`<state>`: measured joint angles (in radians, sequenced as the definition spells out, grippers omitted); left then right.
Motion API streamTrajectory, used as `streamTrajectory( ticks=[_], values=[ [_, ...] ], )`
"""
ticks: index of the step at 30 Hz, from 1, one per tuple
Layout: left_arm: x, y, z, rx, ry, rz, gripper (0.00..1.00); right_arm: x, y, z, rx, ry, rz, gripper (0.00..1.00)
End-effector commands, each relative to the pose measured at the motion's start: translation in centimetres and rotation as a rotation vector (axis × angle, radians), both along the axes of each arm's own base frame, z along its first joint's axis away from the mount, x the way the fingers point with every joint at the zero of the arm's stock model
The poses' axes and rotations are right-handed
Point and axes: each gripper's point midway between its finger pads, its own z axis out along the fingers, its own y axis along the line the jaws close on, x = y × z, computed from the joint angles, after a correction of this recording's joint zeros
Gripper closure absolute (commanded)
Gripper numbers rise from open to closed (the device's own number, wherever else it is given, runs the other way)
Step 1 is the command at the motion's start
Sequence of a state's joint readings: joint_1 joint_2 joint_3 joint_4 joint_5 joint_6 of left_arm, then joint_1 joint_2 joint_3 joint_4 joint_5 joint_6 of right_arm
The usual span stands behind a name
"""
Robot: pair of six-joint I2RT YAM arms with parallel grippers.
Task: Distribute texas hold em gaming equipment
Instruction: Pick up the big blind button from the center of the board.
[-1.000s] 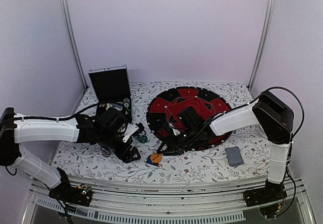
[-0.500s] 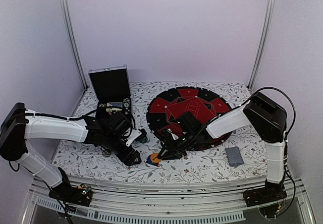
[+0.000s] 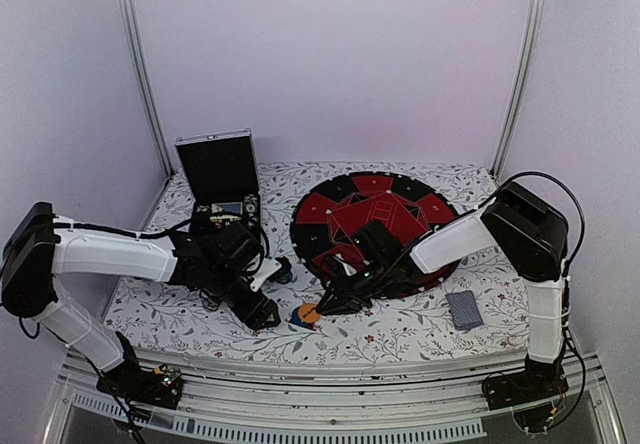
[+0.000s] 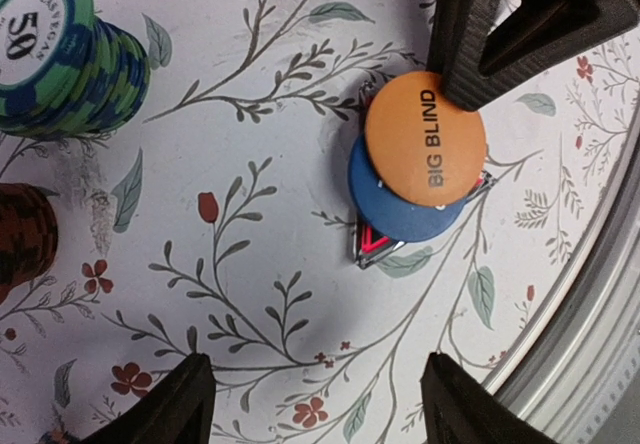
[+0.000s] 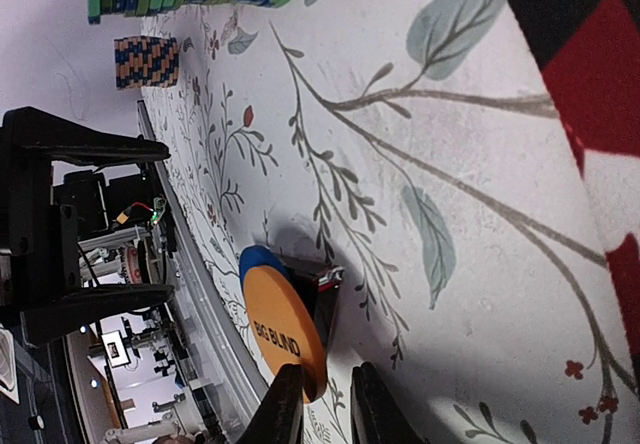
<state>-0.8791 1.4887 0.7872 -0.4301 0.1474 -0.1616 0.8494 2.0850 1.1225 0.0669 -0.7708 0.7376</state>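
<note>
Right end effector (image 5: 325,376) nearly pressed together, orange button (image 5: 285,334) right at its tips. Pinched or not, can't tell. Looks thin, light, slick, stacked on the blue button (image 5: 262,258); I'd take its rim.

You can only see the corners of the triangle (image 4: 368,246); the blue button (image 4: 400,219) covers it. The brown chips (image 4: 20,244) run off the picture's left side.

Button stack (image 3: 307,314) before mat (image 3: 380,196)
</note>
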Motion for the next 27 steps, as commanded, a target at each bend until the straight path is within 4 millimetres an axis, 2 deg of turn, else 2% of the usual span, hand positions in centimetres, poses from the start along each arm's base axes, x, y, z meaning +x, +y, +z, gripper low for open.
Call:
streamTrajectory(
  ticks=[1,13,21,24,27],
  values=[
    [0.39,-0.98,0.61,-0.021,-0.013,-0.015,0.26,-0.10,0.10,0.08,0.034,0.010,0.009,0.80],
    [0.44,-1.00,0.63,-0.020,-0.014,-0.016,0.26,-0.22,0.66,0.07,0.069,0.039,0.018,0.80],
    [0.43,-1.00,0.69,-0.021,-0.015,-0.017,0.26,-0.25,0.78,-0.78,0.059,0.058,0.013,0.80],
    [0.46,-0.98,0.69,-0.021,-0.015,-0.016,0.27,-0.21,0.77,-0.60,0.063,0.055,0.014,0.90],
    [0.43,-1.00,0.71,-0.022,-0.014,-0.018,0.26,-0.40,0.57,-0.45,0.062,0.054,0.015,0.95]
  ],
)
